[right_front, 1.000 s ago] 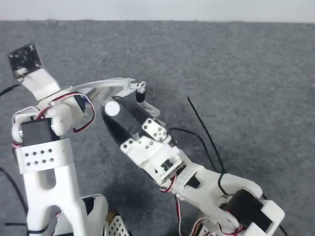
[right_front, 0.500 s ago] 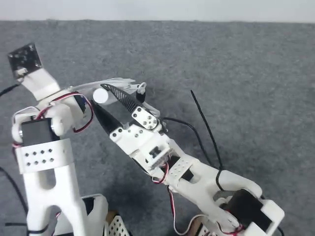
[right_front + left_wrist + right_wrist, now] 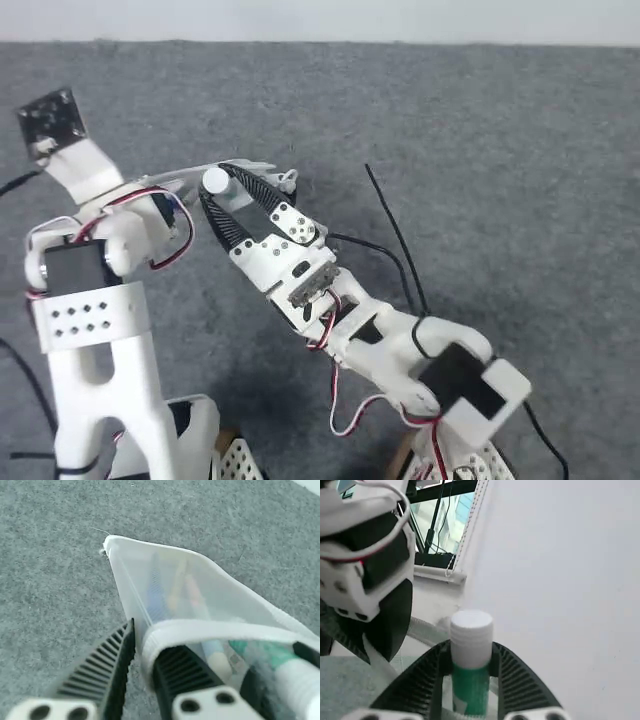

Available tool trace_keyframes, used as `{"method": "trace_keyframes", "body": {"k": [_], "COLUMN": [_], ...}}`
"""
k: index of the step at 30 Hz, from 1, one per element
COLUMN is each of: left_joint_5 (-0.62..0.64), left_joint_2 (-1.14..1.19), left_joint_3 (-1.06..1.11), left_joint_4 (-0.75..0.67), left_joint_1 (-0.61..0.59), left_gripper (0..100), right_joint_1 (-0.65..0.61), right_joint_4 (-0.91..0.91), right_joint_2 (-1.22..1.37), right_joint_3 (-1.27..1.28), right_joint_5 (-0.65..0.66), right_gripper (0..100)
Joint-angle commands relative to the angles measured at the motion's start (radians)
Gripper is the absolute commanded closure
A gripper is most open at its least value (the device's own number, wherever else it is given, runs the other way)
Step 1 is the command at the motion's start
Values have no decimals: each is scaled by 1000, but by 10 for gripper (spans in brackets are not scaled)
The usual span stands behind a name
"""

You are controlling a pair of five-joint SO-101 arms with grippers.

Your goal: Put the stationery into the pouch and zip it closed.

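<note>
high view: the left arm (image 3: 95, 290) stands at the near left of the grey table (image 3: 500, 150). the right arm comes in from the near right and stretches toward the far left. the right gripper (image 3: 222, 190) has its black fingers closed narrowly around a glue stick (image 3: 215, 181), whose white cap shows between them. just beyond it, touching or nearly touching, is the pale see-through pouch (image 3: 255, 168), held up off the table at the end of the left arm. a thin black cable (image 3: 390, 225) lies on the table to the right of both.

left wrist view: the left gripper (image 3: 145, 645) has its ribbed black fingers pinched narrowly on the white rim of the pouch, one finger outside the wall and one inside. the pouch hangs away from the gripper over the grey table, its mouth open at the gripper end. pens (image 3: 156, 587) lie lengthwise inside, seen through the wall. the green body of the glue stick sits at the open mouth, beside the rim, with a dark finger of the right gripper next to it.

right wrist view: the right gripper's two fingers hug the glue stick upright, green body between them and ridged white cap above the tips. the left gripper is close beside it with the rim of the pouch below. a window (image 3: 440, 515) is behind.
</note>
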Motion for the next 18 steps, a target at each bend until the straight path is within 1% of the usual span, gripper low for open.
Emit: {"method": "trace_keyframes", "body": {"k": [1, 12, 15, 18], "left_joint_5": [-9, -12, -12, -12], "left_joint_2": [-28, -28, -28, -29], "left_joint_3": [-8, -8, -7, 2], "left_joint_4": [-35, -34, -34, -38], "left_joint_1": [2, 0, 0, 0], "left_gripper": [990, 990, 990, 990], "right_joint_1": [24, 19, 18, 8], "right_joint_4": [-71, -76, -76, -77], "right_joint_2": [21, 21, 21, 21], "right_joint_3": [-49, -5, 6, 26], "right_joint_5": [-11, 6, 71, 80], "right_gripper": [991, 983, 909, 842]}}
